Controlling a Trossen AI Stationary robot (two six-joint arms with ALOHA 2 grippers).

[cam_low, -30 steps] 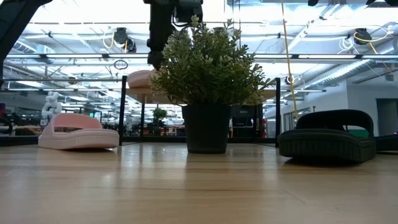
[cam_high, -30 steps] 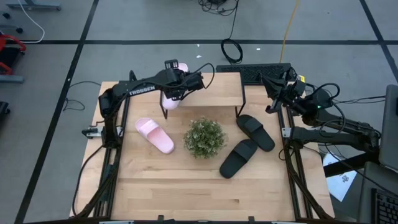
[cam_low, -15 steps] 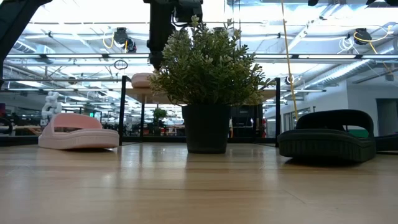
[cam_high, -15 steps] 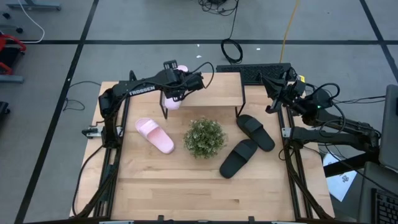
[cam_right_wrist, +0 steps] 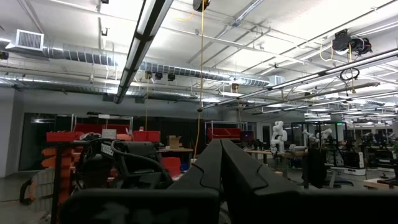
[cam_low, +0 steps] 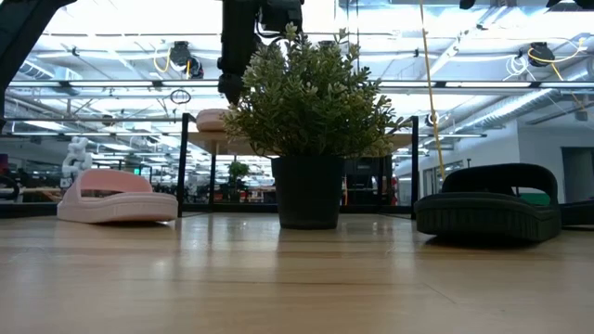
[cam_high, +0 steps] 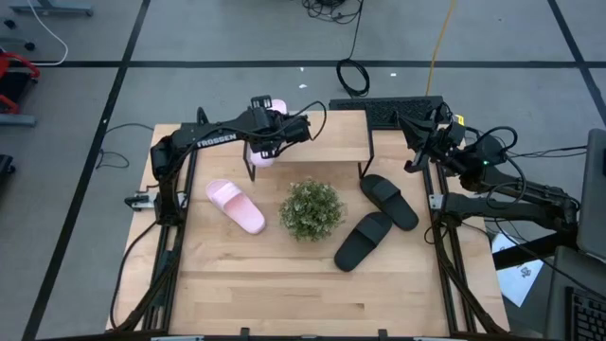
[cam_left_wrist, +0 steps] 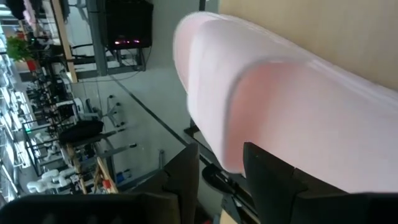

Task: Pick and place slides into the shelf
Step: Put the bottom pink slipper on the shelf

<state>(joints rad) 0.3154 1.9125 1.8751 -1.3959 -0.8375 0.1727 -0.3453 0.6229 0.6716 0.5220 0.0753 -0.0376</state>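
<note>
**Slide on the shelf's left end, my left fingers around it**

Pink sole fills my left wrist camera: the pink slide (cam_left_wrist: 292,106) lies on the light plank of the shelf (cam_high: 327,133), at its left end, and part of it sticks out past the plank's edge. My left gripper (cam_high: 270,142) reaches over that end of the shelf. Its two dark fingers (cam_left_wrist: 273,174) stand apart with the edge of the slide between them; whether they press on it I cannot tell.

From table height the slide shows as a pale lump on the shelf's top (cam_low: 212,119), with my left arm coming down just above it.

The second pink slide (cam_high: 236,206) lies on the table (cam_high: 284,284) in front of the shelf, left of the potted plant (cam_high: 311,208). The two black slides (cam_high: 388,201) (cam_high: 364,241) lie right of the plant, close together.

My right gripper (cam_high: 414,144) waits at the table's right edge beside the shelf, its fingers (cam_right_wrist: 221,165) pressed together on nothing.
</note>
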